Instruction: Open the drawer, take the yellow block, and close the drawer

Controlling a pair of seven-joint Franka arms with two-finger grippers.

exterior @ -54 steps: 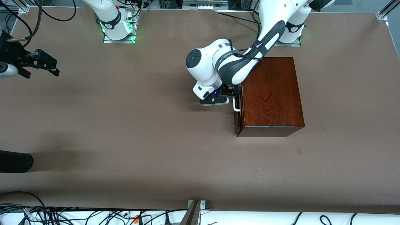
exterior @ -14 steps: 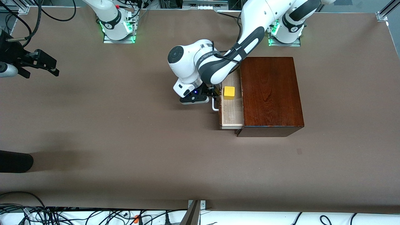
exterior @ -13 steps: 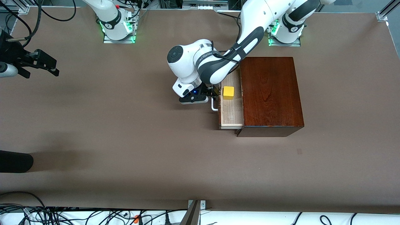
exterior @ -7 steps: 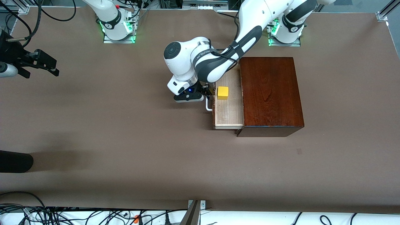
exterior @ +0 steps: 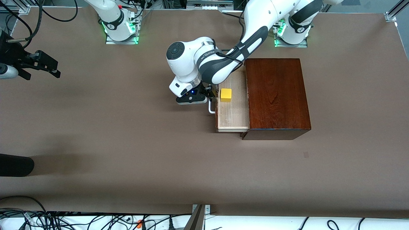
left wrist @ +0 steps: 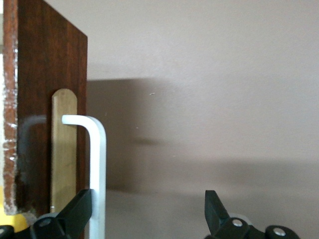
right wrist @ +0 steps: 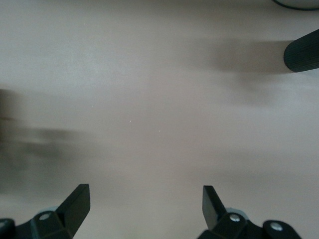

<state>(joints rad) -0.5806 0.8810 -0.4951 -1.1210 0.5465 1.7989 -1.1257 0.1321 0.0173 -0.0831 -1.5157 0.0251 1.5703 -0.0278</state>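
Drawer stands pulled out toward 9 o'clock from its box, baring the yellow block. Left gripper, spread wide, hooks the handle with 1 finger. Right gripper waits open over bare tabletop.

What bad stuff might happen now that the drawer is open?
The left gripper has open fingers around the white handle, so it may snag the handle when backing off. The yellow block sits close to the drawer front wall, leaving tight room for a grab. The right gripper waits at the table's edge.
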